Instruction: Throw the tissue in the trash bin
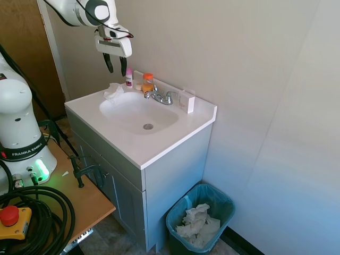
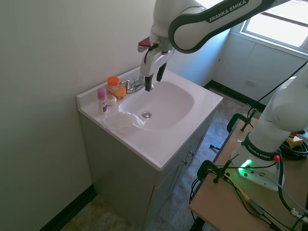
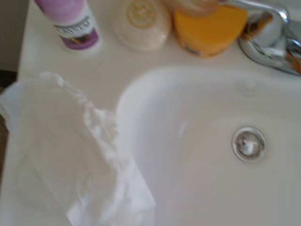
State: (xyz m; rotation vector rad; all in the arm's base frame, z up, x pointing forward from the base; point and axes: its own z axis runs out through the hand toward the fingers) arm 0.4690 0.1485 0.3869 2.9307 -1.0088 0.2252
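The tissue (image 1: 113, 91) is a crumpled white wad lying on the counter at the sink's left back corner, also visible in the second exterior view (image 2: 123, 120) and large in the wrist view (image 3: 66, 150). My gripper (image 1: 116, 70) hangs open and empty in the air above it, a hand's height over the counter; from the other side the gripper (image 2: 151, 81) appears over the basin near the faucet. The trash bin (image 1: 212, 187) is teal-green with a liner. It stands on the floor right of the vanity and holds several white wads.
Along the back of the white sink counter (image 1: 159, 146) stand a pink bottle (image 1: 129, 77), a round soap (image 3: 142, 19), an orange bottle (image 1: 147, 82), a chrome faucet (image 1: 162, 97) and a small white box (image 1: 187, 101). The wall runs close behind them.
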